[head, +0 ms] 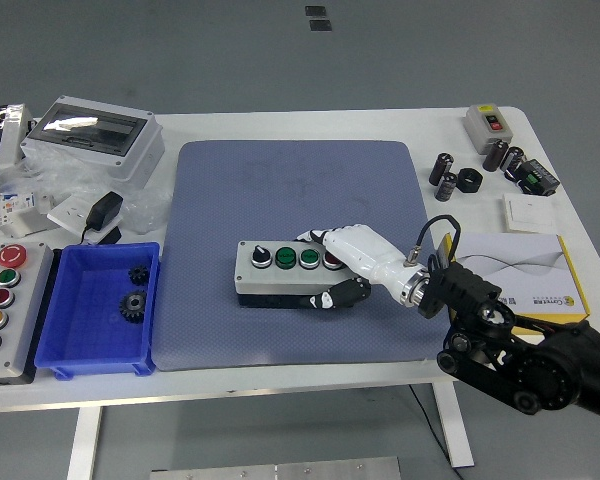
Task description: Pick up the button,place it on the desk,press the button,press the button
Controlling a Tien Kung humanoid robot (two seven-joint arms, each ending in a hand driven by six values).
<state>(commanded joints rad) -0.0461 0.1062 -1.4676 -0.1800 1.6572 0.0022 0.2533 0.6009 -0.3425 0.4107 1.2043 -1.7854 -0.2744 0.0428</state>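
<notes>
A grey button box [280,270] with a black knob, two green buttons and a red button lies on the blue mat [290,190], near its front middle. My right hand [338,268], white with black fingertips, is shut on the box's right end: the fingers lie over the top at the red button, and the thumb presses the front face. The black right arm [520,350] comes in from the lower right. The left arm is out of view.
A blue bin [95,310] with two gears stands left of the mat, and a second button box [5,310] sits at the far left edge. A clear-lidded enclosure [95,135] and clutter occupy the back left. Capacitors [480,170], a switch box [485,122] and a yellow-edged booklet [515,270] lie at the right.
</notes>
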